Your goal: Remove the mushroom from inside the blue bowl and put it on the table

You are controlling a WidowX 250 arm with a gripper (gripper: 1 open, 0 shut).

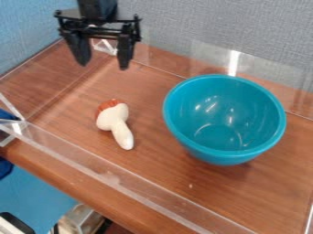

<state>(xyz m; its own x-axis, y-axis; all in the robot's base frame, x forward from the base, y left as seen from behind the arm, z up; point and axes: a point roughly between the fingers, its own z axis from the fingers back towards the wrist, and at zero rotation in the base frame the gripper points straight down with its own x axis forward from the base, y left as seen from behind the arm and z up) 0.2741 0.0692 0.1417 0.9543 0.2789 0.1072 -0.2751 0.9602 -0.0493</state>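
Note:
The mushroom (pixel 116 123) lies on its side on the table (pixel 73 87), left of the blue bowl (pixel 225 118), with its cream stem pointing toward the front and its orange cap toward the back. Nothing sits inside the glossy teal bowl. My gripper (pixel 102 58) hangs open above the table's back left part, well behind and above the mushroom, with nothing between its black fingers.
Low clear acrylic walls (pixel 146 192) edge the tabletop along the front, left and back. A blue-grey wall stands behind. Something blue (pixel 7 117) pokes in at the left edge, outside the acrylic wall.

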